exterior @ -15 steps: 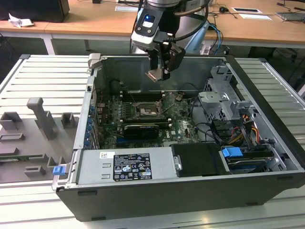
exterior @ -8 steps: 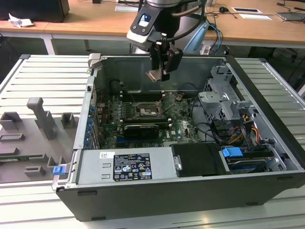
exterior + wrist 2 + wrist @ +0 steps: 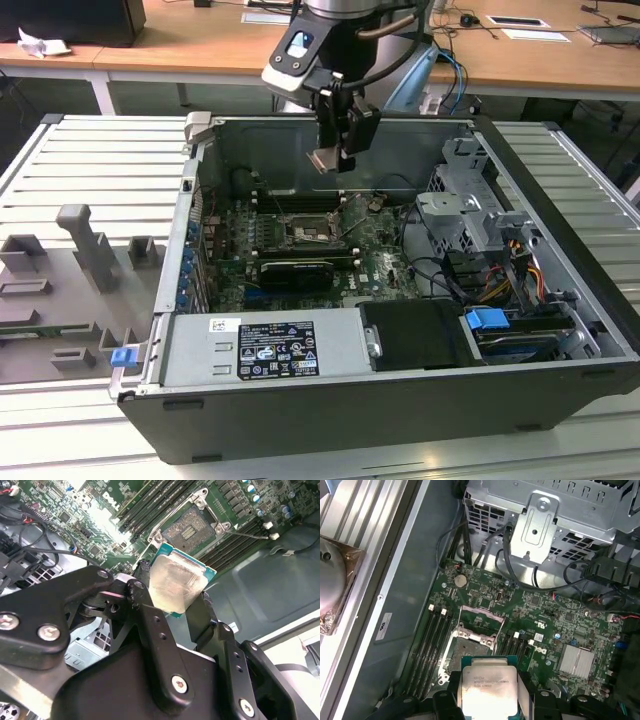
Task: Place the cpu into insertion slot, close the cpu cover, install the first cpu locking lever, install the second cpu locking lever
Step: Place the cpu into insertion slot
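Gripper fingers are clamped on two opposite edges of the cpu, carrying it in the air above the insertion slot inside the open computer case. Gripping by the edges leaves the chip's underside free, which judging by the task is what has to meet the socket. In the second wrist view the cpu sits between the black fingers with its silvery-tan lid facing the camera and its green border showing at the corners. It is tilted in that picture, and whether it is level with the board cannot be told.

The insertion slot lies well apart from the chip, bare, its dark contact field exposed. At one edge of the slot the cpu cover appears to be swung up, which leaves the opening clear from above. A thin lever rod lies swung out beside the slot rather than hooked down, so neither locking step looks done. Memory slots flank the insertion slot on both sides, so the chip's way in is from straight above.
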Action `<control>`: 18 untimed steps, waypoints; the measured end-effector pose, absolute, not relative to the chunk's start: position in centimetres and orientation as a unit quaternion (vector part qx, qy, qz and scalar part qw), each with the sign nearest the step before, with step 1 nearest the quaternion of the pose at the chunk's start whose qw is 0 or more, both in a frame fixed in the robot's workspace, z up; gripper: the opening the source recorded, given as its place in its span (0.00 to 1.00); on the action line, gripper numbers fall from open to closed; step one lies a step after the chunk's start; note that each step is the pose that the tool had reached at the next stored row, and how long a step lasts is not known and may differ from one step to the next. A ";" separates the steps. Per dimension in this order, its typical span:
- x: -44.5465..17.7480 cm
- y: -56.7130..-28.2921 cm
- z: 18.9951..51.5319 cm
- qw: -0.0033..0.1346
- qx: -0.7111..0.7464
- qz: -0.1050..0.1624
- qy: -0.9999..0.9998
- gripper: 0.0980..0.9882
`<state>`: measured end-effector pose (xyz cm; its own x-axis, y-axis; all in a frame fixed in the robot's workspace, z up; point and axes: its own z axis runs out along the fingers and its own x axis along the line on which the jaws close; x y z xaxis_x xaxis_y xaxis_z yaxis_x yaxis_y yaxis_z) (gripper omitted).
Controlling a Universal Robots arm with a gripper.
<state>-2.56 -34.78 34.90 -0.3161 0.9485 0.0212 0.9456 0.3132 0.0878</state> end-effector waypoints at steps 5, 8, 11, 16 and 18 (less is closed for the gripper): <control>-2.6 -34.8 34.6 0.017 0.586 0.042 0.809 0.49; -2.6 -34.8 34.5 0.016 0.587 0.041 0.808 0.49; -2.6 -34.8 34.4 0.016 0.590 0.041 0.806 0.49; -2.6 -34.8 34.3 0.016 0.592 0.041 0.805 0.49; -2.6 -34.8 34.1 0.016 0.592 0.041 0.805 0.49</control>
<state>-2.56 -34.78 34.13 -0.2981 0.9543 0.0223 0.9516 0.2952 0.0853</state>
